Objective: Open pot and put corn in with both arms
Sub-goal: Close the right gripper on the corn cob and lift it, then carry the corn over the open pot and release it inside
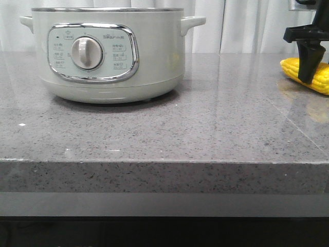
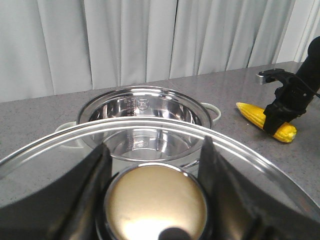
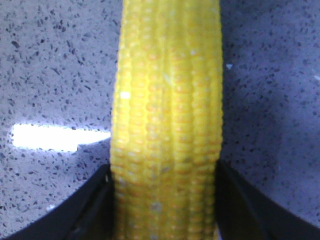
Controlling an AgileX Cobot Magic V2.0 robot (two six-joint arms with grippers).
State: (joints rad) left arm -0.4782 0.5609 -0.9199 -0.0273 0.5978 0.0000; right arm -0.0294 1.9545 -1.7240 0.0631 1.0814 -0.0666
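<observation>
The cream-white pot [image 1: 154, 62] stands on the counter at the left, with no lid on it. In the left wrist view its steel inner bowl [image 2: 142, 107] is open below. My left gripper [image 2: 154, 162] is shut on the gold knob [image 2: 156, 202] of the glass lid [image 2: 55, 165] and holds the lid above and in front of the pot. It is out of the front view. The yellow corn [image 1: 293, 68] lies on the counter at the far right. My right gripper [image 1: 310, 67] is shut on the corn [image 3: 167, 90], one finger on each side. Both show in the left wrist view: the corn [image 2: 252, 112] and the right gripper [image 2: 277, 117].
The grey speckled counter [image 1: 205, 134] has its front edge near the camera. A white curtain [image 2: 150, 40] hangs behind the counter. The pot's side handle [image 1: 193, 21] sticks out toward the corn's side.
</observation>
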